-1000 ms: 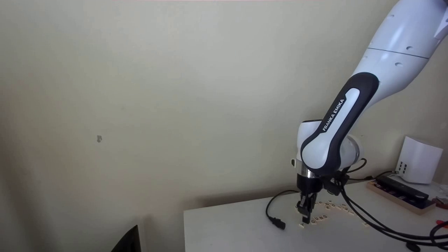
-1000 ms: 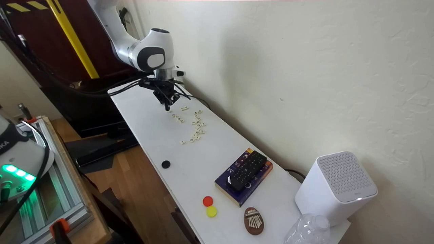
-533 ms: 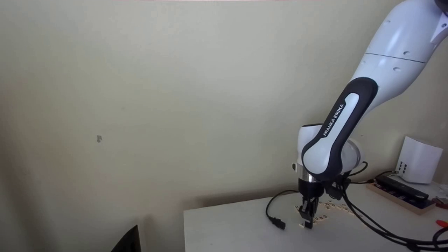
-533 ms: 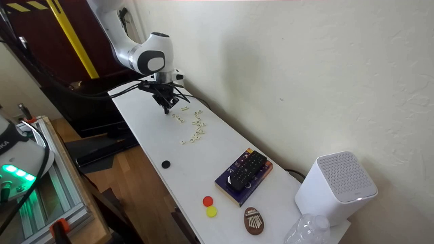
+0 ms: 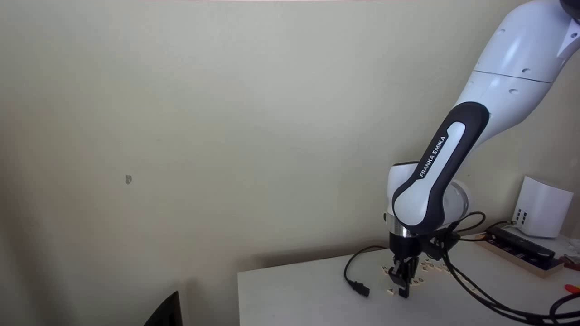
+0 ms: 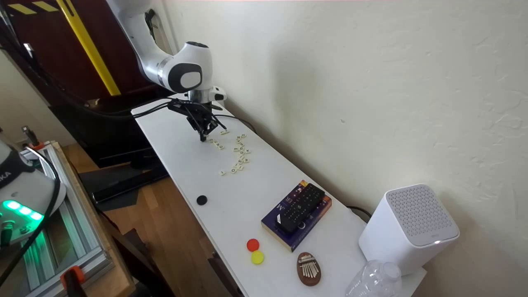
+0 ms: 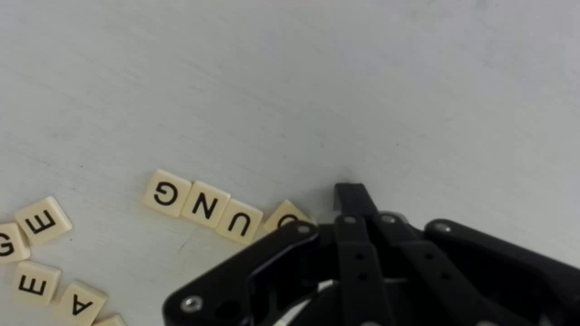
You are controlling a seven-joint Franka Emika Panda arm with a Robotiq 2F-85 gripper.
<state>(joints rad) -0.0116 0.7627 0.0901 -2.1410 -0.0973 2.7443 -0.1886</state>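
Observation:
My gripper [image 7: 350, 184] is shut, its fingertips together, with nothing seen between them. It points down at the white tabletop [image 6: 181, 152]. It also shows in both exterior views [image 5: 403, 295] [image 6: 203, 139]. Whether the tips touch the surface I cannot tell. Just left of the tips in the wrist view lies a cream letter tile O [image 7: 284, 215], turned askew and partly hidden by the gripper. Tiles U [image 7: 239, 222], N [image 7: 205, 204] and G [image 7: 166, 193] follow in a row. A lone tile [image 5: 390, 292] lies beside the fingertips in an exterior view.
More letter tiles [image 6: 241, 152] lie scattered past the row. A black plug [image 5: 360, 289] on a cable lies near the gripper. Further along are a black disc [image 6: 201, 200], a book [image 6: 274, 225] under a remote [image 6: 301, 208], red [image 6: 253, 245] and yellow [image 6: 257, 257] discs, and a white box [image 6: 406, 235].
My gripper has come down and shifted a little to the right in an exterior view, now covering part of the tile row. The wrist has turned slightly. The tiles show no clear movement.

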